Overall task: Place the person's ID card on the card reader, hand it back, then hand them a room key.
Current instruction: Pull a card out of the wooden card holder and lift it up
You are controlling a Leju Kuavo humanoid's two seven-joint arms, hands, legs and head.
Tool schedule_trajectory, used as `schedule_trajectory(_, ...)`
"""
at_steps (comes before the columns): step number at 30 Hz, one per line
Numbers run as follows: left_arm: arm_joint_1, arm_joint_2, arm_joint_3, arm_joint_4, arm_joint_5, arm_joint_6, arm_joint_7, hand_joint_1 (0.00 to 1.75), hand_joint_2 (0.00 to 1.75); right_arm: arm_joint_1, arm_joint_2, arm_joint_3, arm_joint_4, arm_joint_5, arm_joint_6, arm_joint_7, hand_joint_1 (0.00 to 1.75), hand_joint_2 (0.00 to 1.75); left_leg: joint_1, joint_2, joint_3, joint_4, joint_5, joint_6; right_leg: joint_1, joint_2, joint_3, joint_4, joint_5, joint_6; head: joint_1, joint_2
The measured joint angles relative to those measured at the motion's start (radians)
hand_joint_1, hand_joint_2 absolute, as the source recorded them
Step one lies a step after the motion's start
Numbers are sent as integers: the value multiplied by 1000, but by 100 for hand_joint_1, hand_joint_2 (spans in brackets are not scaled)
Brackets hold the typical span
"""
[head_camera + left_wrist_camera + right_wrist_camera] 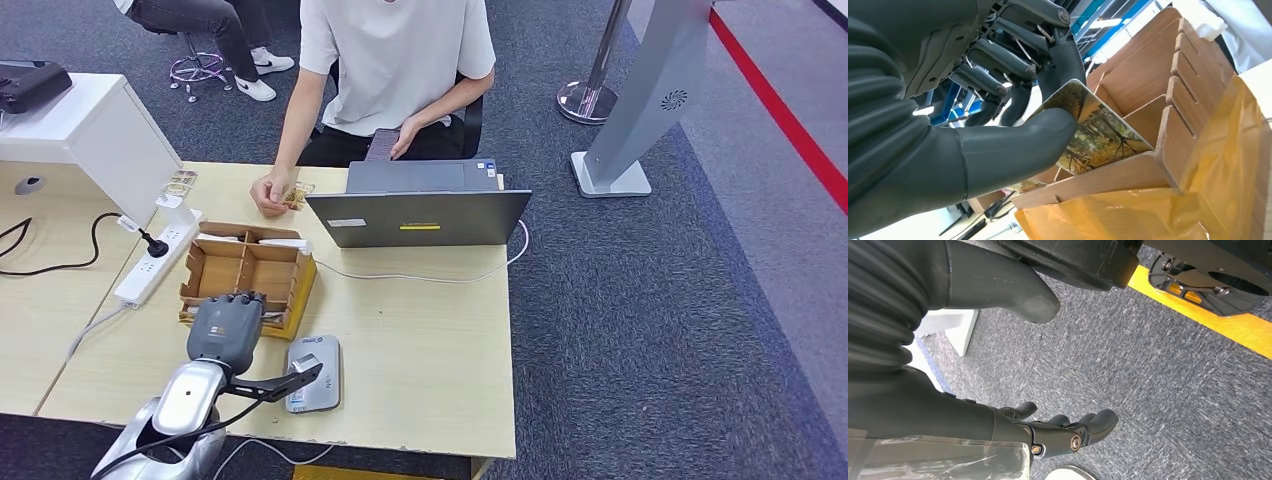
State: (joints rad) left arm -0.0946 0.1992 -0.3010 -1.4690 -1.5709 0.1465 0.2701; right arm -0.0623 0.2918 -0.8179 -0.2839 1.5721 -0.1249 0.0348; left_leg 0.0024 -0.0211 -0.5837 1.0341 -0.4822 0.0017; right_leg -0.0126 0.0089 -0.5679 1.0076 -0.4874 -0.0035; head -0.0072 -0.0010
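Note:
My left hand (225, 330) reaches into the near end of the wooden card box (250, 272). Close up, this hand (1013, 110) pinches a room key card (1098, 135) printed with a forest picture between thumb and fingers. The card's lower part stands inside a slot of the box (1148, 85). The grey card reader (313, 373) lies flat on the table just right of my forearm. The person's hand (270, 190) rests on the table's far side and holds a small card-like thing (298, 194). My right hand (1058, 432) hangs over the carpet, fingers loosely apart, holding nothing.
An open laptop (420, 215) stands between the box and the person, its cable trailing across the table (430, 330). A white power strip (155, 255) with a black plug lies left of the box. A silver stand (640, 100) rises on the carpet at right.

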Motion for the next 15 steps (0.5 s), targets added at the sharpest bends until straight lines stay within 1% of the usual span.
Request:
schedule_trajectory(3,1,1,4,0,0,1,6,175,175,0,0,0,0,0,0,-2,0,175,0,0,0,0,0,0,0,0,0,0,0,0,0,0)
schedule_trajectory(9,10,13,4,-19,0,22,47,175,175,0,0,0,0,-1,-4,-3,0,175,0,0,0,0,0,0,0,0,0,0,0,0,0,0)
schedule_trajectory(12,11,23,-1,-56,0,21,57,175,175,0,0,-2,0,-2,-4,-1,0,175,0,0,0,0,0,0,0,0,0,0,0,0,0,0)
schedule_trajectory(15,8,34,-23,-127,-1,11,68,175,175,0,0,-12,-1,-2,-5,5,0,175,0,0,0,0,0,0,0,0,0,0,0,0,0,0)
